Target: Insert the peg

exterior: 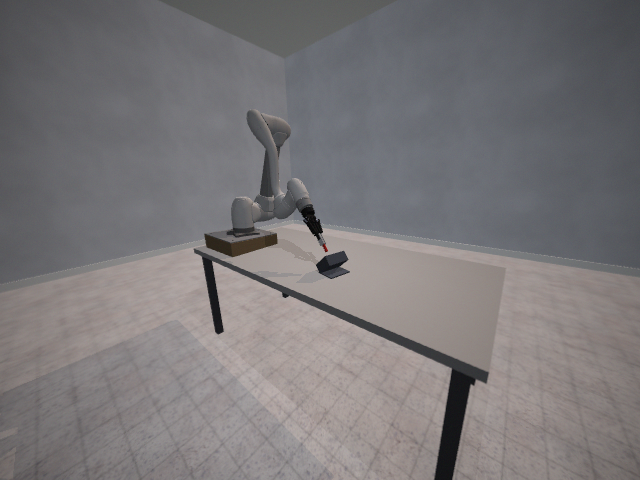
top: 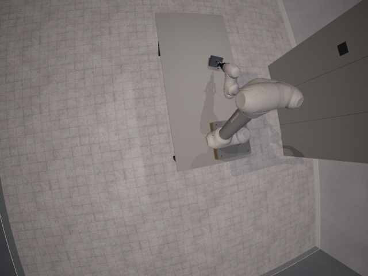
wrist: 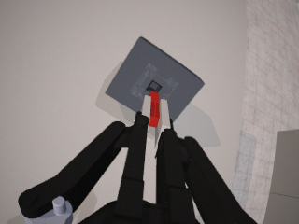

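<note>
My gripper (wrist: 153, 107) is shut on a red peg (wrist: 153, 107). In the wrist view the peg points at the small square hole (wrist: 153, 85) in the dark grey sloped panel (wrist: 155, 78), and its tip lies at the hole's near edge. In the exterior view the gripper (exterior: 318, 235) tilts down toward the panel (exterior: 332, 264) on the table, with the peg (exterior: 324, 247) just above the panel's sloped face. From above, the panel (top: 215, 61) sits near the table's right edge with the gripper (top: 219, 64) against it.
The arm's base stands on a brown block (exterior: 240, 240) at the table's near-left corner. A grey table (exterior: 372, 289) with dark legs carries everything. A large grey cabinet (top: 324, 98) stands to the right of the arm in the overhead view.
</note>
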Controlling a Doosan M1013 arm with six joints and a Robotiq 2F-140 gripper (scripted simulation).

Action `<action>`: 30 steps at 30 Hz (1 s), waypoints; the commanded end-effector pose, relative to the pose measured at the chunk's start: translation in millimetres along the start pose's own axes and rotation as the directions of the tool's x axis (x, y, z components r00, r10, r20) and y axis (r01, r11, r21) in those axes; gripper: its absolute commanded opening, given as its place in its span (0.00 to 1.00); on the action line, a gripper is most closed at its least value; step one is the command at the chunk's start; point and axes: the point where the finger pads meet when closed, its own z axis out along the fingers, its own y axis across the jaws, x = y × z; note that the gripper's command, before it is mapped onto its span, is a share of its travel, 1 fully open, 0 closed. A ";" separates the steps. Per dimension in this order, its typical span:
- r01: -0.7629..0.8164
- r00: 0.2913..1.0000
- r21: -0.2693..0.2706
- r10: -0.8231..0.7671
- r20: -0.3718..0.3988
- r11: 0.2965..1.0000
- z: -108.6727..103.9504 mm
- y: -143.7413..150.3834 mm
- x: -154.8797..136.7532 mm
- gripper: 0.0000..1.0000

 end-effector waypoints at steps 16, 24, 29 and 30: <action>-0.164 0.986 0.000 0.164 0.000 0.986 0.9 0.0 0.0 0.00; -0.247 0.969 0.000 0.247 0.000 0.969 1.6 0.0 0.0 0.00; -0.295 0.956 0.000 0.295 0.000 0.956 2.3 0.0 0.0 0.00; -0.303 0.953 0.000 0.303 0.000 0.953 2.4 0.0 0.0 0.00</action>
